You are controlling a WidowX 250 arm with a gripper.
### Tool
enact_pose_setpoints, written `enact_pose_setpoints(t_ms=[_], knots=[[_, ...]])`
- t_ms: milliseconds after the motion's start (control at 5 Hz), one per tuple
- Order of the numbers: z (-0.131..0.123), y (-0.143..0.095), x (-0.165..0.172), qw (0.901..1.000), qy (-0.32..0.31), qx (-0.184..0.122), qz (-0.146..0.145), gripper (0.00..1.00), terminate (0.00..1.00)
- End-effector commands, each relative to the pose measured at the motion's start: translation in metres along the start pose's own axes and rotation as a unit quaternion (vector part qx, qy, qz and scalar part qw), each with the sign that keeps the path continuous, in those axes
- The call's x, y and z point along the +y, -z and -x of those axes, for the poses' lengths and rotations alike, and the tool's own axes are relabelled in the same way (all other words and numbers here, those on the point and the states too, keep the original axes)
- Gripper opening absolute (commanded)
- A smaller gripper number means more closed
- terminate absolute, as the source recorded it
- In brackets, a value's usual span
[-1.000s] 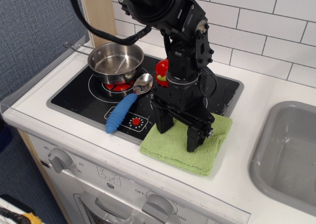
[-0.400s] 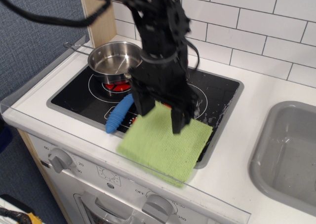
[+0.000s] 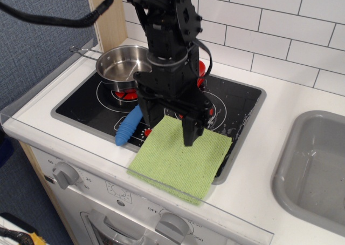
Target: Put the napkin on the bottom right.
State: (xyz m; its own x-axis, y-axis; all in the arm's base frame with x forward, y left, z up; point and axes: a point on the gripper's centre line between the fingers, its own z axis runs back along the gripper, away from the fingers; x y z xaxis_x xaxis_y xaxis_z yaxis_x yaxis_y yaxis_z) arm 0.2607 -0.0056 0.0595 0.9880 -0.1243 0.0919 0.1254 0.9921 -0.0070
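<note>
The light green napkin [image 3: 180, 158] lies flat and unfolded-looking across the stove's front right corner and the white counter's front edge. My black gripper [image 3: 168, 125] hangs over the napkin's far edge with its two fingers spread wide, open and holding nothing. Whether the right fingertip [image 3: 189, 137] touches the cloth or is above it is unclear. A red toy pepper [image 3: 202, 71] shows partly behind the arm.
A steel pot [image 3: 125, 66] stands on the back left burner of the black stove [image 3: 242, 102]. A spoon with a blue handle [image 3: 128, 127] lies left of the napkin. A grey sink [image 3: 318, 164] is at the right. Oven knobs [image 3: 67, 174] line the front.
The napkin has slid left and forward across the stove's front corner. The gripper moved left with it, and the cloth now lies settled.
</note>
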Motion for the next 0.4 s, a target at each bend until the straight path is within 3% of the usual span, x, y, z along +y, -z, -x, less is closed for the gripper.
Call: enact_pose_setpoints(t_ms=[0, 200], knots=[[-0.0055, -0.0027, -0.0008, 0.9991, 0.015, 0.002, -0.040, 1.00, 0.00], [-0.0055, -0.0027, -0.0008, 0.9991, 0.015, 0.002, -0.040, 1.00, 1.00]])
